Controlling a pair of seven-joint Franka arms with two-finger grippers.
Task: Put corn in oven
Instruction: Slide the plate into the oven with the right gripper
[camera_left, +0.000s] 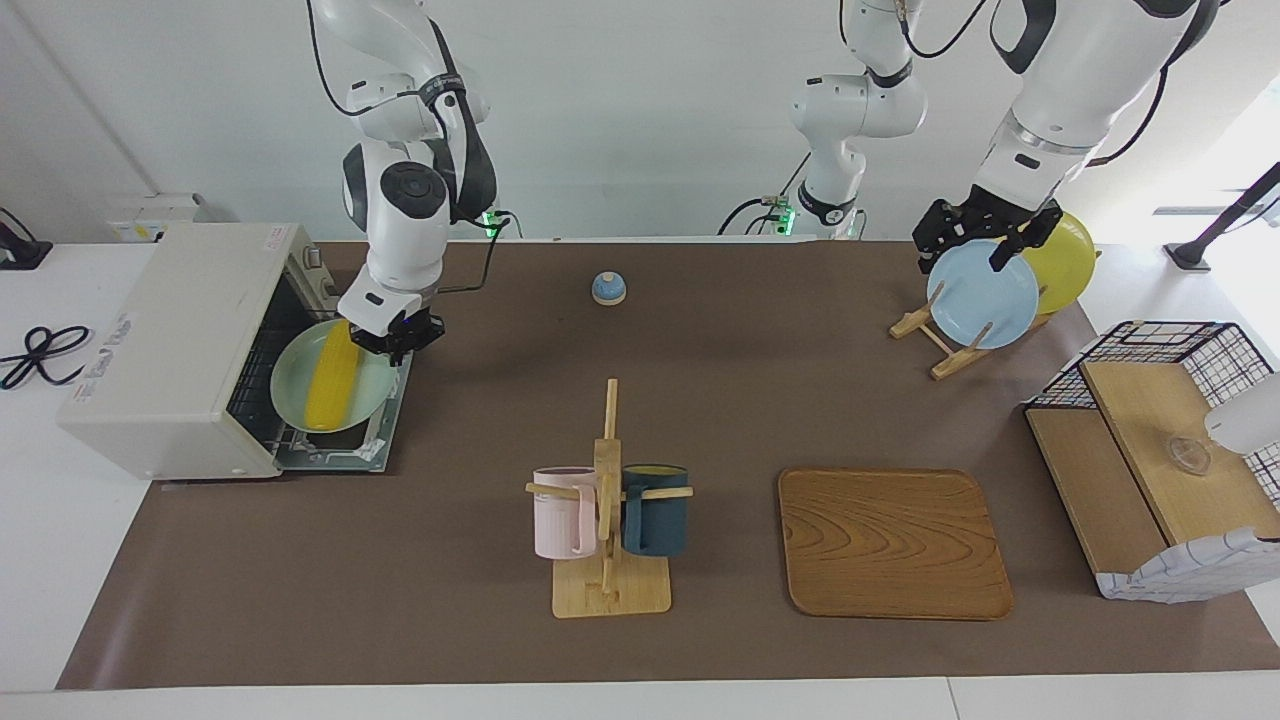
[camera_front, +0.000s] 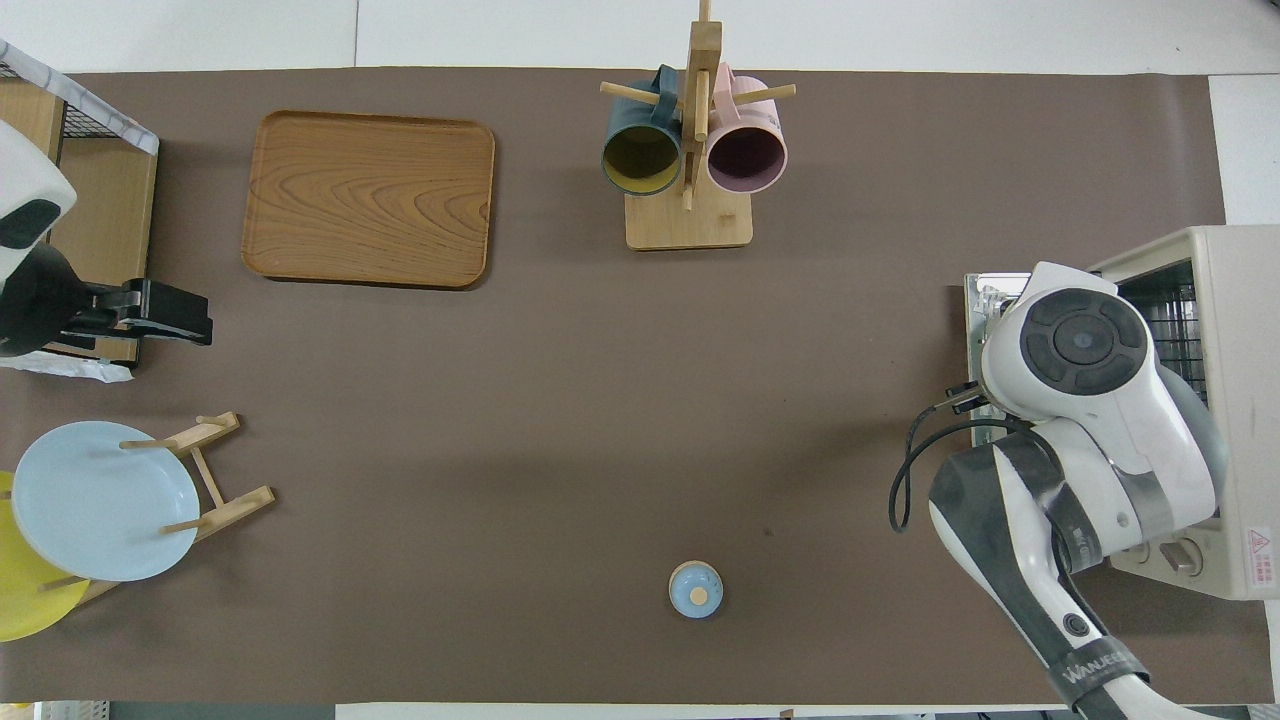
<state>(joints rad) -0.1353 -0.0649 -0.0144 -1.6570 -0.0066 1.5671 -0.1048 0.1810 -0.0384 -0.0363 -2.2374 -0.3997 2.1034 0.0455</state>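
The yellow corn (camera_left: 332, 378) lies on a pale green plate (camera_left: 290, 388). My right gripper (camera_left: 392, 337) is shut on that plate's rim and holds it level above the open drop-down door (camera_left: 345, 452) of the off-white oven (camera_left: 170, 340), with the plate's edge at the oven's mouth. In the overhead view the right arm covers the plate and corn, and only part of the oven (camera_front: 1240, 300) shows. My left gripper (camera_left: 985, 238) waits beside the light blue plate (camera_left: 982, 295) on its rack and also shows in the overhead view (camera_front: 175, 315).
A mug rack (camera_left: 610, 590) with a pink and a dark blue mug stands mid-table, a wooden tray (camera_left: 893, 543) beside it. A small blue bell (camera_left: 609, 288) lies near the robots. A yellow plate (camera_left: 1068, 262) and a wire-and-wood basket shelf (camera_left: 1160, 450) stand at the left arm's end.
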